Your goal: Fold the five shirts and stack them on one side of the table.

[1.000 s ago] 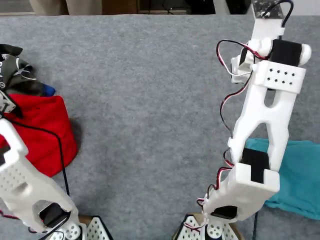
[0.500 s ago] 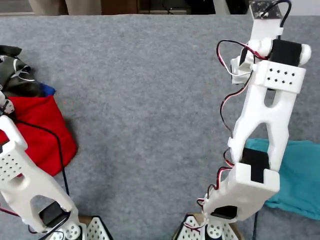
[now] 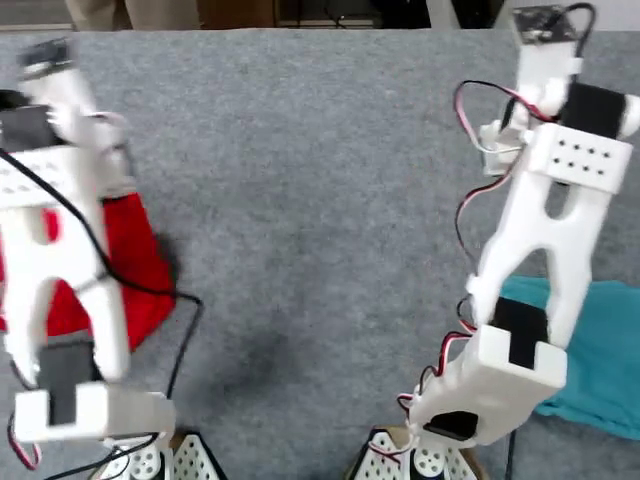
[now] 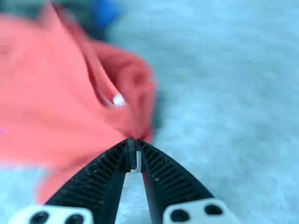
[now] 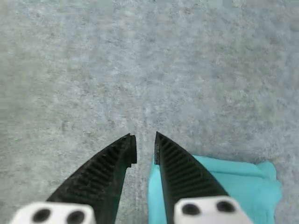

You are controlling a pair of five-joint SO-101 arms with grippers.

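Note:
A red shirt lies crumpled at the table's left side, partly under the left arm. In the left wrist view my left gripper has its fingertips pressed together at the edge of the red shirt, holding nothing. A teal shirt lies flat at the near right. My right gripper hovers over bare table beside a corner of the teal shirt, fingers slightly apart with nothing between them. In the high view both grippers are hidden under their arms.
The table is covered in grey carpet. Blue and dark cloth lies just beyond the red shirt. The right arm stretches from the near edge toward the far right corner.
The left arm has swung up and to the right, now standing over the red shirt. The shirt's near right corner has shifted to the right. The right arm has barely moved.

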